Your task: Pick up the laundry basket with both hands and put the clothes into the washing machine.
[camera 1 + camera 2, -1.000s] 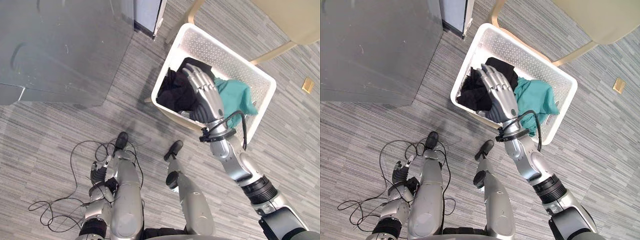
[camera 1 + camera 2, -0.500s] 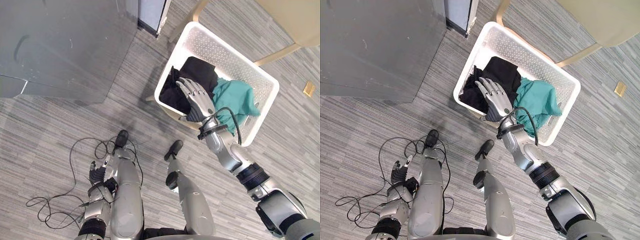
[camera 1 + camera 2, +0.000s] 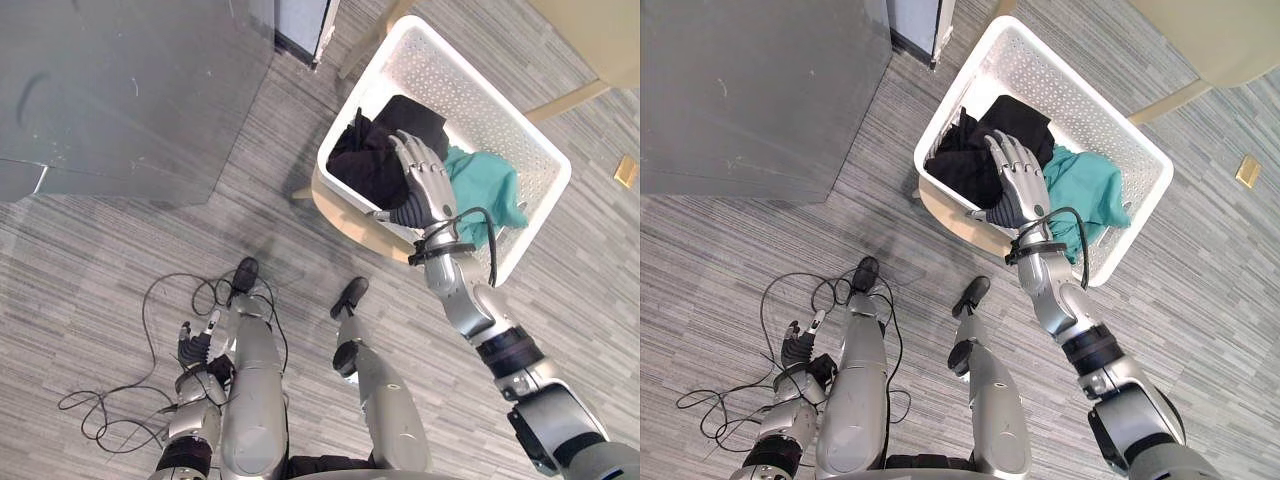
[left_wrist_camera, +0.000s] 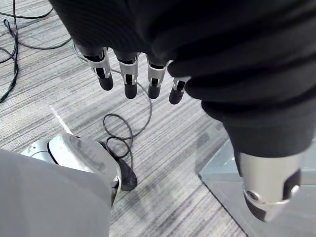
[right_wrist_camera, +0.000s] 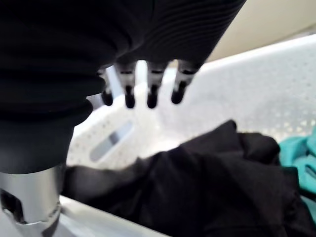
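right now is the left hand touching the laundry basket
No, the left hand hangs open over the carpet floor, well apart from the white laundry basket.

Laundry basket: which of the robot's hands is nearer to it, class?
Right. The right hand hovers over the black clothes inside the white laundry basket; the left hand hangs low over the carpet, well away.

right hand [image 3: 425, 190] lowered a little at the laundry basket [image 3: 470, 85], over the black clothes [image 3: 375, 165], beside teal cloth [image 3: 490, 185]
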### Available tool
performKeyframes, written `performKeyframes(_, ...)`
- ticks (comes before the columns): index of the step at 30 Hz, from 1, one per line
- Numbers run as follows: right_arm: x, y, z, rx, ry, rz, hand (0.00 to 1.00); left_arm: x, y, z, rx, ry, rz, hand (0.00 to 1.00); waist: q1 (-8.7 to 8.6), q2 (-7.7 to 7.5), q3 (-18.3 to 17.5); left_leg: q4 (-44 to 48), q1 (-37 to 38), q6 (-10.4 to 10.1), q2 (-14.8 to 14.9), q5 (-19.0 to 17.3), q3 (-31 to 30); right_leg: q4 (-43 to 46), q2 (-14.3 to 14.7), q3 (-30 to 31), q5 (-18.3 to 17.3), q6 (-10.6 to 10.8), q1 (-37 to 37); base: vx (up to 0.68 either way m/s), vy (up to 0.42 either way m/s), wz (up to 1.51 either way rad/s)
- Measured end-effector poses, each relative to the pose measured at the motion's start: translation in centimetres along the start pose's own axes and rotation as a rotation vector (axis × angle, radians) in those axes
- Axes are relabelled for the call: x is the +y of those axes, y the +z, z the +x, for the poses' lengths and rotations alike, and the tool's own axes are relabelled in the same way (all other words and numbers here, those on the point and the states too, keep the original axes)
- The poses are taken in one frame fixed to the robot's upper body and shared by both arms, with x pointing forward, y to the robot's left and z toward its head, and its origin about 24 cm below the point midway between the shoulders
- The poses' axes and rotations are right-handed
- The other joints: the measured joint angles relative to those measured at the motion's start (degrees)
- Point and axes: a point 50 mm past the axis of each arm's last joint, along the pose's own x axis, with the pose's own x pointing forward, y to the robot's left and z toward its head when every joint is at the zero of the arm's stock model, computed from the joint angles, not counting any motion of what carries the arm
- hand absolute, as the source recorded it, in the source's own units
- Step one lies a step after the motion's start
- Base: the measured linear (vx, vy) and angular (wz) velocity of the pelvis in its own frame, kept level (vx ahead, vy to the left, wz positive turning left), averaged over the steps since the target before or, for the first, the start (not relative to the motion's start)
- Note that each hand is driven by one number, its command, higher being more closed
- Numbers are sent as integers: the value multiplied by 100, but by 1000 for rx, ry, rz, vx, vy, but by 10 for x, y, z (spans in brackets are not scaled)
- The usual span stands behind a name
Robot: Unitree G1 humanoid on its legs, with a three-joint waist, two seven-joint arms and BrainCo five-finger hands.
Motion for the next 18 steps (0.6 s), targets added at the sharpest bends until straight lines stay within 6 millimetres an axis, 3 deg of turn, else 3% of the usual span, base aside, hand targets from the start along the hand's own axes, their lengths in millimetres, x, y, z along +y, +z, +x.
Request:
performKeyframes(6, -29, 22, -14, -93, -160, 97, 0, 0, -1, 0, 8, 2, 3, 0, -55, 0, 0, -35, 43, 1, 8, -1, 42, 0, -2, 64, 0, 0, 0, -13, 40, -3)
performKeyframes(18, -35, 20, -23, -79, -218, 154, 0, 0, -1, 0, 10, 3, 6, 0, -61, 1, 1, -38, 47, 2, 6, -2, 60, 0, -3, 89, -1, 0, 0, -13, 44, 0)
